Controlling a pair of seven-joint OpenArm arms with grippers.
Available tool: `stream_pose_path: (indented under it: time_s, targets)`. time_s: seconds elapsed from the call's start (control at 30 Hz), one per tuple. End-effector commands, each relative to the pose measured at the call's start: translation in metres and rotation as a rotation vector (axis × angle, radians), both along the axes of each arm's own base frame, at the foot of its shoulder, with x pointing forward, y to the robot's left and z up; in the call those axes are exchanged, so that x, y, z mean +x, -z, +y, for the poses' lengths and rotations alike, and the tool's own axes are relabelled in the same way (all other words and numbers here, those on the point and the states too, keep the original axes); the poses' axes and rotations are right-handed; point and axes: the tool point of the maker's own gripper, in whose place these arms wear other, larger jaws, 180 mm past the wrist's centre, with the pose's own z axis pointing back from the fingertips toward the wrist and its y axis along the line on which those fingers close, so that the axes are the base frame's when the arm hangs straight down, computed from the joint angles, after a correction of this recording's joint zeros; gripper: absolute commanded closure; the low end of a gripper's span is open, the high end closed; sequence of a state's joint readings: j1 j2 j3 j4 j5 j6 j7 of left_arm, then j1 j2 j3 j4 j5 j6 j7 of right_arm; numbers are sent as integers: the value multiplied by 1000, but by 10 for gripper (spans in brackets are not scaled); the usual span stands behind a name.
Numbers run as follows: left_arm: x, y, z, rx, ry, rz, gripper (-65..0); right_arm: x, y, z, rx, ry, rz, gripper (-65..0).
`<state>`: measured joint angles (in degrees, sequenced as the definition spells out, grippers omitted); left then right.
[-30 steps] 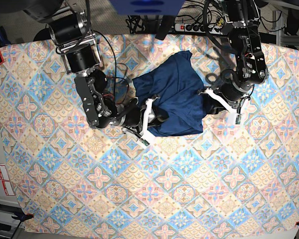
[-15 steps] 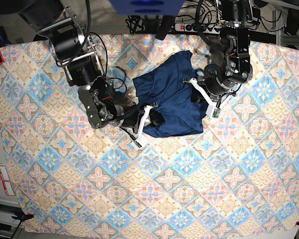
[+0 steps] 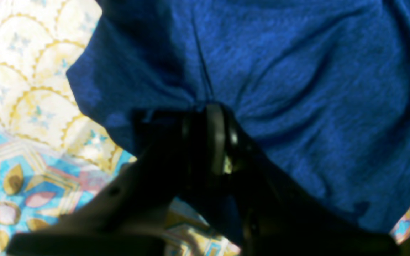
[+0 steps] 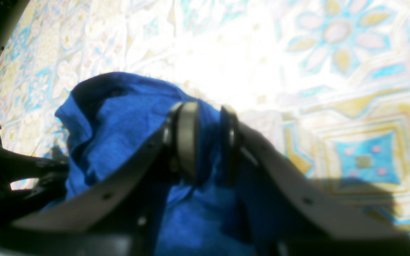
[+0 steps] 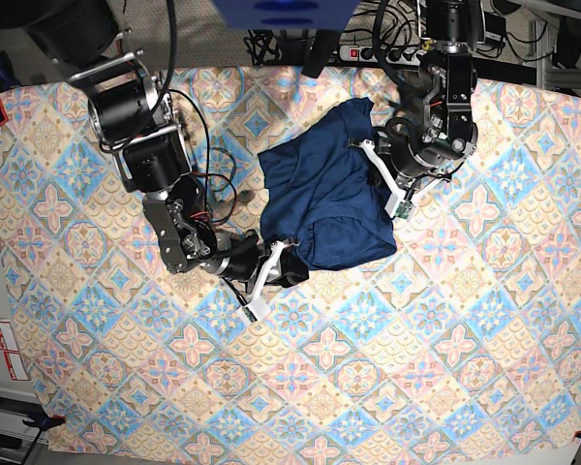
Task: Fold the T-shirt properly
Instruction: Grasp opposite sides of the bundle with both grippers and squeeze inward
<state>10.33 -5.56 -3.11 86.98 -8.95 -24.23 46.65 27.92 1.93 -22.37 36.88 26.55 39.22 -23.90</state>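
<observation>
Both grippers pinch the T-shirt [image 5: 331,199], the left gripper [image 5: 382,184] clamped on its side edge and the right gripper [image 5: 271,274] on its far corner, as it lies bunched on the patterned cloth [image 5: 387,358], folding barely under way.

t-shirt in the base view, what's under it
The T-shirt lies bunched on the patterned tablecloth, which shows all around it. Whatever lies directly beneath the fabric is covered and cannot be seen.

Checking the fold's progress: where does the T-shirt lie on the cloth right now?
In the base view the T-shirt lies bunched in the upper middle of the patterned tablecloth, between the right tool at its lower-left edge and the left tool at its right edge.
</observation>
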Motion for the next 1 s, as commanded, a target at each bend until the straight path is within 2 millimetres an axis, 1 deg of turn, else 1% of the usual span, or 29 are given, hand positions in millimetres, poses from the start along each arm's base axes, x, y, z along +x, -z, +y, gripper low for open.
stream_pose_path:
  time_s: [0.0,0.07,0.1,0.13,0.17,0.2,0.27,0.33,0.37,0.47,0.53,0.63,0.77,0.83,0.9,0.93,0.97]
  targets:
    - [6,-5,0,-3,4,-21,-44,23,-30,-3,48,25,-79,-106]
    - [6,-5,0,-3,4,-21,-44,35,-48,-10,64,49,-123,-106]
    - [6,-5,0,-4,2,-22,-44,38,-55,-15,70,62,-137,-106]
    - [6,-5,-1,-6,3,-22,-44,33,-51,-21,72,80,-125,-106]
    - [11,-8,-1,-5,5,-33,-44,29,-50,-30,71,100,-118,-106]
    - [19,-12,-1,-4,6,-49,-44,27,-51,-37,70,116,-119,-106]
    - [28,-11,-1,-7,3,-48,-44,25,-57,-47,63,134,-129,-106]
    - [45,-10,-2,-13,-1,-48,-44,11,-47,-56,38,142,-97,-106]
    - [50,-8,-2,-15,-2,-42,-44,5,-42,-59,29,144,-82,-106]
    - [69,-4,-19,-34,31,-30,-44,-16,-31,-72,-19,133,-56,-106]
    - [83,-12,-26,-34,55,-55,-44,-27,-28,-76,-48,117,-48,-106]
    - [98,-24,-49,-58,99,-120,-44,-42,-26,-75,-70,97,-44,-106]
    - [108,-28,-60,-68,127,-133,-44,-54,-32,-74,-86,79,-64,-106]
    - [111,-38,-59,-71,123,-162,-44,-56,-38,-72,-99,62,-79,-106]
    - [105,-47,-60,-72,127,-196,-44,-60,-44,-62,-117,18,-99,-106]
    - [103,-54,-55,-63,124,-219,-44,-62,-49,-56,-125,-8,-112,-106]
    - [100,-58,-43,-47,108,-235,-44,-64,-52,-48,-132,-38,-125,-106]
